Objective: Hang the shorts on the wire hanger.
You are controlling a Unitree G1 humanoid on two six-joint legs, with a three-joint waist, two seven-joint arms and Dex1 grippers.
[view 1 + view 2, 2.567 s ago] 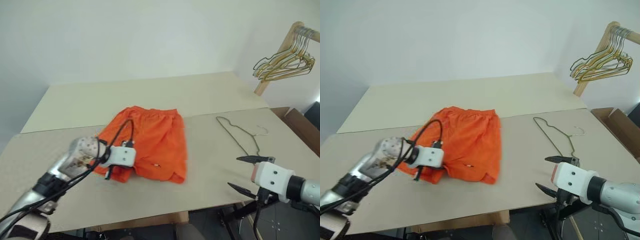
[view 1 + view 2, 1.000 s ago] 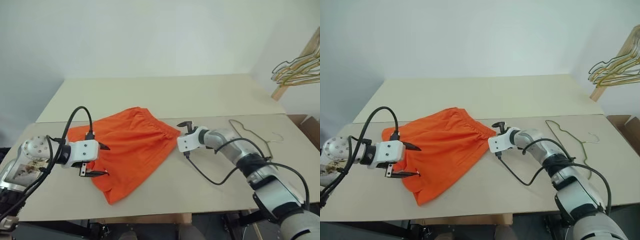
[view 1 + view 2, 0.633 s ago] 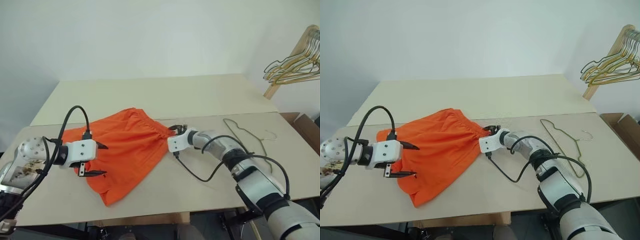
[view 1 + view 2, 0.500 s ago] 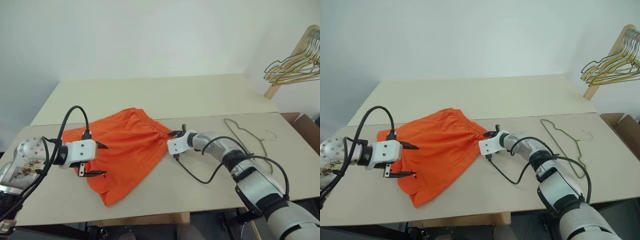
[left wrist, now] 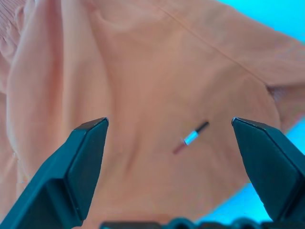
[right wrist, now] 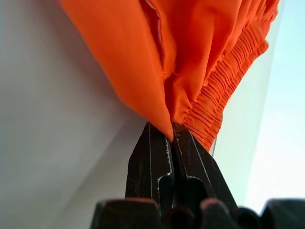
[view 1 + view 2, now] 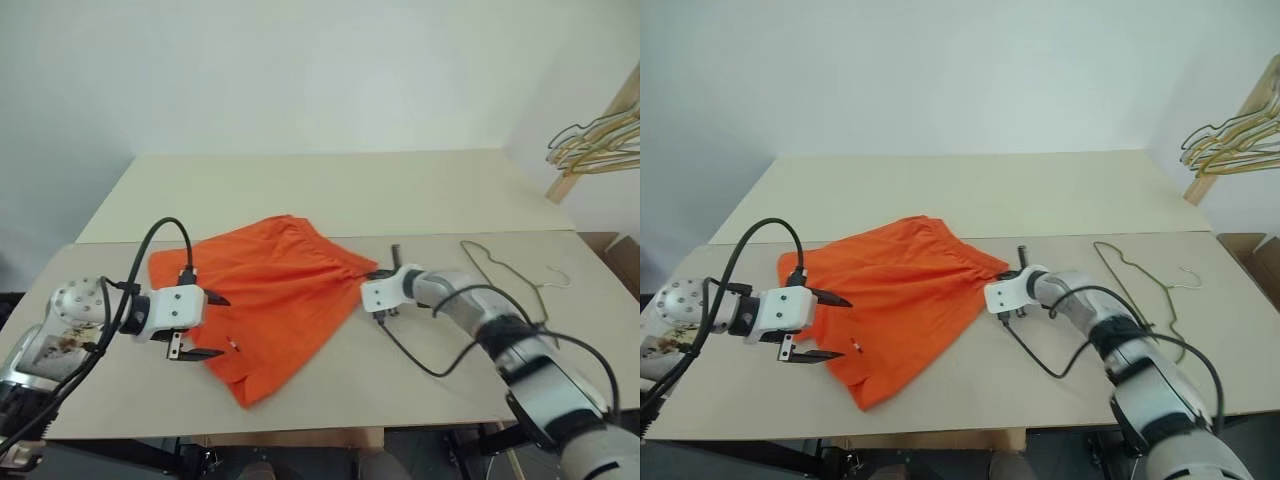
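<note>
Orange shorts (image 7: 270,295) lie spread on the beige table (image 7: 330,195). The right gripper (image 6: 172,140) has its fingers clamped on the gathered waistband corner. The left gripper (image 7: 212,325), fingers wide apart, hovers over a leg hem. The wire hanger (image 7: 497,272) lies flat, well right of the shorts.

orange shorts (image 7: 275,295) flat, skewed; grey wire hanger (image 7: 503,278) well apart.

Head pair down over table (image 7: 420,190); wrist views close on shorts (image 6: 190,52).
</note>
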